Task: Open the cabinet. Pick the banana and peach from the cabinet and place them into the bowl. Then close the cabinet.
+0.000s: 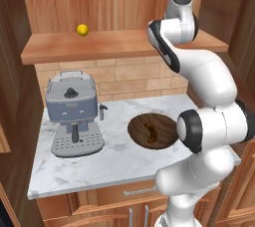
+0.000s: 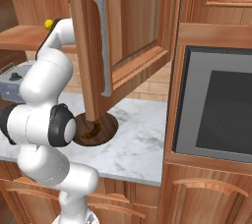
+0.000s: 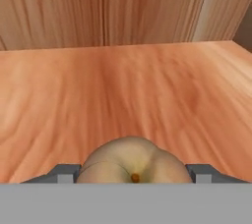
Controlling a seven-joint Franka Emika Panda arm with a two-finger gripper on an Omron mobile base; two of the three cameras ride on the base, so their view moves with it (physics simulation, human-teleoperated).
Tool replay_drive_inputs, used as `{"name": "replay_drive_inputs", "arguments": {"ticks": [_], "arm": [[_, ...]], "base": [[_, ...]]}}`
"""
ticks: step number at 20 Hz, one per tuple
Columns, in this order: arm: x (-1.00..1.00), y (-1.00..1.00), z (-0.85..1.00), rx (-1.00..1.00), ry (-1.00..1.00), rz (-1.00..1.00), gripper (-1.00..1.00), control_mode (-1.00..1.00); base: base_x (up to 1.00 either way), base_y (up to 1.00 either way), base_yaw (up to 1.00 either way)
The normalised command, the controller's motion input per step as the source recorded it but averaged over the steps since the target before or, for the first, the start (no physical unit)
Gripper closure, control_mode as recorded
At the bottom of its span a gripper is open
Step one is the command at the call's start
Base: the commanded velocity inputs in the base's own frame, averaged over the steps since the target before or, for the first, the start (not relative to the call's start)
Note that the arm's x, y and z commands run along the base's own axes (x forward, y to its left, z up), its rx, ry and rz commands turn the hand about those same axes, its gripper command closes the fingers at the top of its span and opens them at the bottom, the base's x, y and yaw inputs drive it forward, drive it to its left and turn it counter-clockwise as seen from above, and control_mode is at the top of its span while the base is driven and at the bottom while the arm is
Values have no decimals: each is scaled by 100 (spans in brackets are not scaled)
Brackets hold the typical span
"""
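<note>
A: What does the room look like?

B: A kitchen in reddish-brown wood. The desk point(image 1: 114, 164) is white marble with a brick wall behind it. A grey coffee machine point(image 1: 73, 114) stands at its left, and the dark wooden bowl point(image 1: 152, 130) sits near the middle. In the right base view a dark oven point(image 2: 216, 105) is set in the wall to the right.

A: And the cabinet?

B: The cabinet point(image 2: 133, 31) is open; its door swings out with the long silver handle point(image 2: 103, 46) facing the right base camera. Its shelf point(image 1: 99, 46) is bare wood with a small yellow fruit point(image 1: 82, 30) near the back left.

A: Anything hard to read?

B: The door's lower edge cuts across the bowl in the right base view. A dark curved shape point(image 1: 151, 134) lies in the bowl; it may be the banana, I can't tell. The arm's upper links hide the hand in the left base view.

A: So the hand?

B: In the hand view the hand point(image 3: 132, 174) is low over the shelf. The peach point(image 3: 132, 161) sits between the two fingertips point(image 3: 66, 173), one on either side. The jaws stand fairly wide, about the fruit's width. Whether they press it, I cannot tell.
</note>
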Motion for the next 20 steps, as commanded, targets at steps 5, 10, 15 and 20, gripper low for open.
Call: {"name": "replay_drive_inputs", "arguments": {"ticks": [5, 10, 15, 20], "arm": [[-83, 1, 50, 0, -25, 2, 100, -100], [-100, 3, 60, 0, -18, 4, 100, -100], [-100, 9, 18, -1, -1, 11, 100, -100], [-100, 28, -27, 0, 13, 20, 100, -100]], "base": [[0, 0, 0], [0, 0, 0], [0, 0, 0], [0, 0, 0]]}}
